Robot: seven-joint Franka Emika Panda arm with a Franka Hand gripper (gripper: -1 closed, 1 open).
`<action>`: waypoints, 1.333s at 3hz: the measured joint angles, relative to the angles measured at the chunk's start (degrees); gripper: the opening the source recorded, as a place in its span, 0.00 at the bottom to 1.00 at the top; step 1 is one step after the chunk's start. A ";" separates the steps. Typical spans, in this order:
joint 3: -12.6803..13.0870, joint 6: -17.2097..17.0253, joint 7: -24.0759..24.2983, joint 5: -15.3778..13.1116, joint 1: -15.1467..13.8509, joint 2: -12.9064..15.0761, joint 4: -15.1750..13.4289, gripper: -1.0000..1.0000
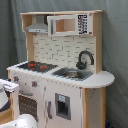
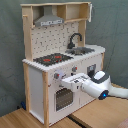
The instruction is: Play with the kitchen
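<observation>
The kitchen (image 1: 65, 50) is a tall white and light-wood toy, seen in both exterior views. It has a black-red hob (image 1: 35, 65), a grey sink (image 1: 71, 74), a black tap (image 1: 85, 59), a hood (image 1: 37, 25) and a microwave shelf (image 1: 67, 24). In the second exterior view the kitchen (image 2: 50, 35) faces me with its oven door (image 2: 62, 99) low on the front. My white gripper (image 2: 65, 81) reaches in from the second exterior view's right, right at the front panel just above the oven door and below a knob (image 2: 56, 76). In the first exterior view the gripper (image 1: 9, 86) shows at the left edge.
A grey curtain (image 1: 115, 45) hangs behind the kitchen. The kitchen stands on wooden boards (image 2: 20, 119). A small cupboard door with a dark window (image 1: 62, 106) sits beside the oven. A white rounded part (image 1: 22, 121) shows at the first exterior view's bottom.
</observation>
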 joint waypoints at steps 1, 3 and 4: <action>0.06 4.36 -0.08 0.00 -3.59 -0.02 1.20 1.00; 0.85 6.02 0.11 0.18 -11.03 -0.02 10.07 1.00; 1.73 2.72 1.86 0.22 -13.28 -0.02 13.70 1.00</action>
